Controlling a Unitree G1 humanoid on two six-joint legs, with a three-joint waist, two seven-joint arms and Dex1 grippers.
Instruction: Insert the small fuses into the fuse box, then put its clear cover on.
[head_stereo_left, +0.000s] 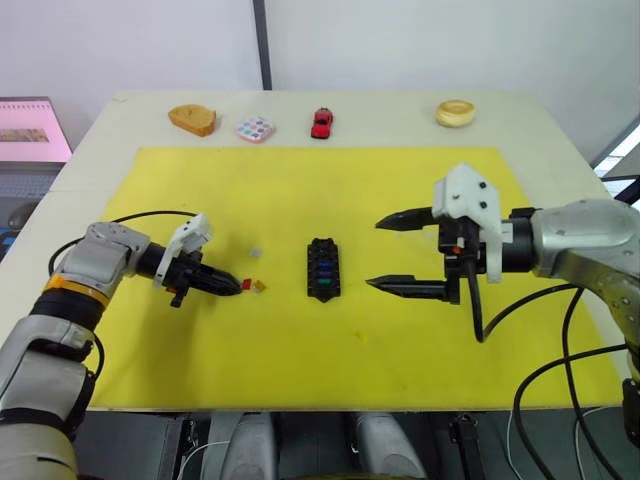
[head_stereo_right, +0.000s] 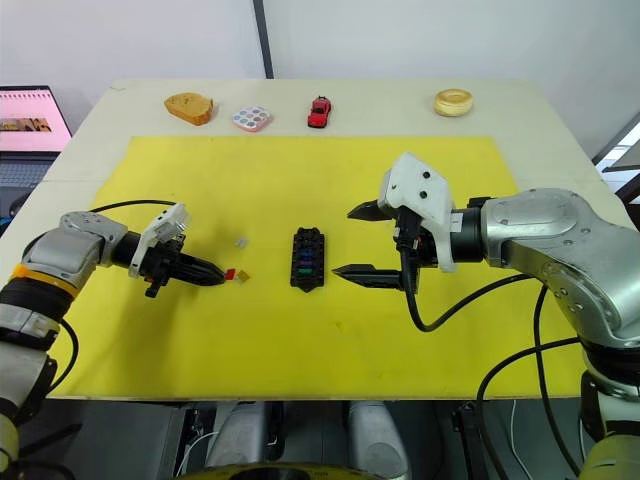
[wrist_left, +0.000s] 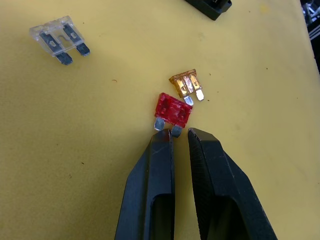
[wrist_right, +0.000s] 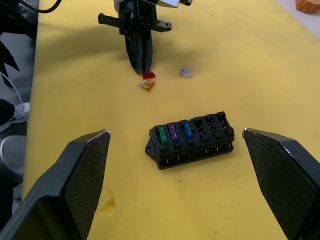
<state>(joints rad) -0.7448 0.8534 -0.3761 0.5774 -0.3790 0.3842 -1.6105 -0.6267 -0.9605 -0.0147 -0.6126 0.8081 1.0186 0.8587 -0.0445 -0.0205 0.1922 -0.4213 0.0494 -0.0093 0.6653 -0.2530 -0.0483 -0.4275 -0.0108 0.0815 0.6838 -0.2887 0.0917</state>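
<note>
Head view: your left gripper sits low on the yellow mat, tips at the red fuse to pick it; the fuse box lies mid-mat between both arms; your right gripper gapes wide beside it, probably to steady it. Left wrist: fingers nearly closed, gripping nothing, touching the red fuse's prongs; amber fuse just beyond, clear-bodied fuse apart. Right wrist: box holds green, purple and blue fuses; three slots empty.
</note>
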